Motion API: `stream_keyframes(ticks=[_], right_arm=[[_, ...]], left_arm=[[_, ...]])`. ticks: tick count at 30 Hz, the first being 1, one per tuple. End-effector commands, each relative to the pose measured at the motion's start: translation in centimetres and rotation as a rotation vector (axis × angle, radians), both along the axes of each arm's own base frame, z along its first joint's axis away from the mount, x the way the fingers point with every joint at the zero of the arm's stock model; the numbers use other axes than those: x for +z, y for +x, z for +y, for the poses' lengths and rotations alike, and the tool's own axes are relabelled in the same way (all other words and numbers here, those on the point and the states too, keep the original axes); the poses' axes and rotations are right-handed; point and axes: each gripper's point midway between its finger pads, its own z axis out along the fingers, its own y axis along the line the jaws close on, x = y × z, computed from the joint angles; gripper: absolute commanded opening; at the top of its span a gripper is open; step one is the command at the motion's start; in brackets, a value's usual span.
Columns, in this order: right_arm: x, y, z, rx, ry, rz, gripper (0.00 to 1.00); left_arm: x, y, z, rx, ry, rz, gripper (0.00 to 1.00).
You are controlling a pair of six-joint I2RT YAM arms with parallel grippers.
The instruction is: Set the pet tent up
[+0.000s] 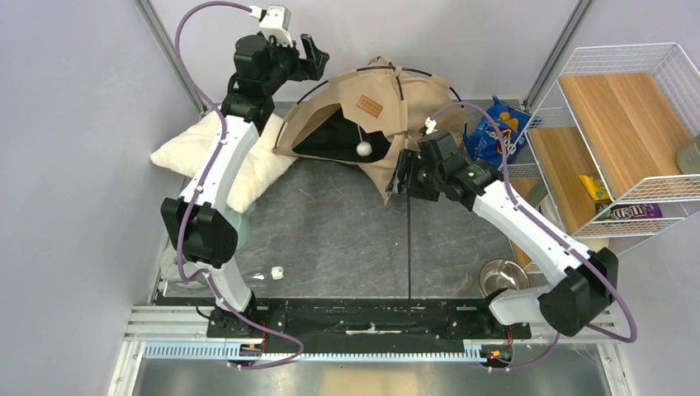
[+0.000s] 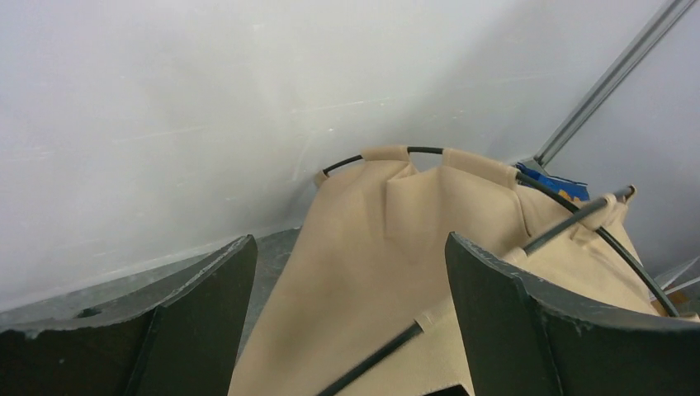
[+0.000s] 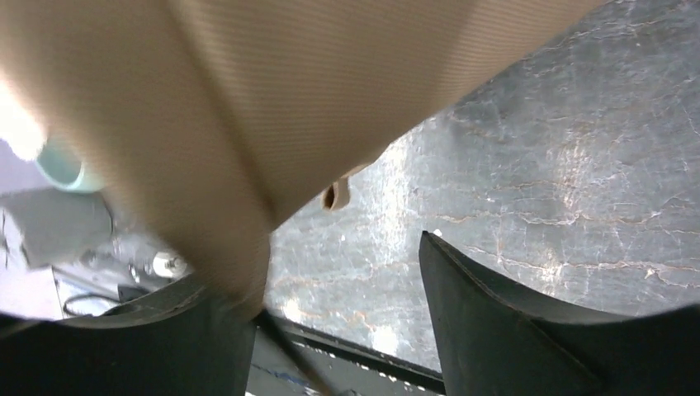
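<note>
Pet tent [image 1: 363, 115] against wall [image 1: 462, 33], left pincer [image 1: 309, 58] released nearby, right pincer [image 1: 401, 175] released at hem

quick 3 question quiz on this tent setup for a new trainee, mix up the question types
1. True or false: the left gripper is shut on a pole of the tent.
2. In the top view, what lies just left of the tent? A) pillow B) bowl C) blue bag
3. Fill in: a small white ___ hangs in the tent's dark opening.

Key: 1 false, its jaws stand wide apart; 2 A; 3 pompom.
</note>
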Motion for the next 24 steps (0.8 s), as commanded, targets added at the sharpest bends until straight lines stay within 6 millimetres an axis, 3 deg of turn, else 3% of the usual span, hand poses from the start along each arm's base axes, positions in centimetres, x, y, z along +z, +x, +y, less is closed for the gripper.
stream_keyframes(ticks=[1,5,9,15,21,24], right_arm=[[4.0,-1.8,1.7,0.197,0.102,-0.117,0.77],[5.0,-3.3,2.6,0.298,0.15,-0.121,0.78],[4.2,-3.1,2.7,0.286,0.146,-0.101,0.68],[4.0,-1.5,3.4,0.23,0.177,-0.113,0.33],[5.7,1.4,5.1,0.132,0.289,-0.162,0.0],[7.1,3.0,5.6,0.062,0.355,-0.198,0.0]], left_arm=[[1.6,-1.5,1.5,0.038,0.088,-0.045,0.91],[2.1,-2.4,1.8,0.038,0.093,-0.049,0.91],[2.7,-4.1,1.7,0.011,0.07,-0.055,0.91],[2.9,-7.6,2.3,0.007,0.033,-0.032,0.88],[1.0,-10.4,4.2,0.086,0.015,0.049,0.84],[-0.3,-11.6,4.8,0.108,0.008,0.086,0.83]])
